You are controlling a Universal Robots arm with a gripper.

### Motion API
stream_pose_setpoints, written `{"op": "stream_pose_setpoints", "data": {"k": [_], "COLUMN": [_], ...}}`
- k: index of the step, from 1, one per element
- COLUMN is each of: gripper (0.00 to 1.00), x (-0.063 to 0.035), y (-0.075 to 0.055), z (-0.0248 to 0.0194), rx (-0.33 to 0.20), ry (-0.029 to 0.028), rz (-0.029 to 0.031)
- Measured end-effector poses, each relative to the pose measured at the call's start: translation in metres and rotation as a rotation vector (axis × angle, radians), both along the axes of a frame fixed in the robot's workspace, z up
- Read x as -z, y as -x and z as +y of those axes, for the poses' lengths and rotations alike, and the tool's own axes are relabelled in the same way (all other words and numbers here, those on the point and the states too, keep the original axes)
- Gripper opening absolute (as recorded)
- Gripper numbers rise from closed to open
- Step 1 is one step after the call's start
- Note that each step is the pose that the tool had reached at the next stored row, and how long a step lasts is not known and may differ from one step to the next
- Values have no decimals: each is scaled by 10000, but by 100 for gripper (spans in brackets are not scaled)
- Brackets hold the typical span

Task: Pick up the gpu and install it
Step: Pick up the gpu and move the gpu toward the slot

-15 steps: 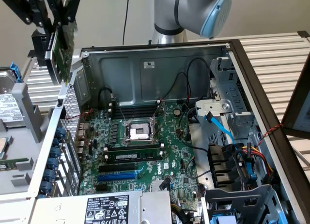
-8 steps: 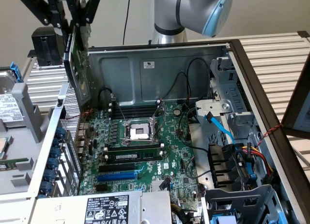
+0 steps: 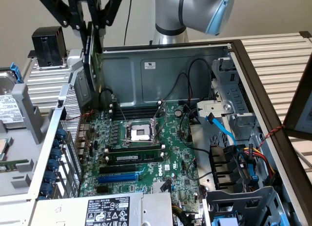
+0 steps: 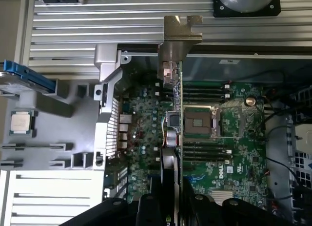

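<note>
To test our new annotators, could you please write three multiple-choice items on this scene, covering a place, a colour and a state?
1. Where is the gpu? A held by the fingers above the case; B seated in a slot; C on a table.
2. The motherboard's colour? A red; B green; C white.
3. The CPU socket is: A bare; B under a cooler; C under a fan.
Key: A, the card hangs upright over the open case; B, its board shows green; A, its frame lies uncovered.
</note>
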State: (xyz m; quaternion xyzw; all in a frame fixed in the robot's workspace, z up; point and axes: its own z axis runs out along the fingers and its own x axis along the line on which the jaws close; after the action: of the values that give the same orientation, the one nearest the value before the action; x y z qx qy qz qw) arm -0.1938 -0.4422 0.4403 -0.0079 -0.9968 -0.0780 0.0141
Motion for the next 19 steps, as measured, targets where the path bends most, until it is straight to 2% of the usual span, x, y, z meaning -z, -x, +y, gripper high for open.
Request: {"op": "stream_pose_setpoints", "data": {"k": [9,15,19], "gripper": [27,27,27], "x": [0,1,0], "y": [-397,-670,-704], "z": [-99,-124,-126], "rx": [-1,0,0], "ry": [0,-2,-11], "rz": [56,74,76]}}
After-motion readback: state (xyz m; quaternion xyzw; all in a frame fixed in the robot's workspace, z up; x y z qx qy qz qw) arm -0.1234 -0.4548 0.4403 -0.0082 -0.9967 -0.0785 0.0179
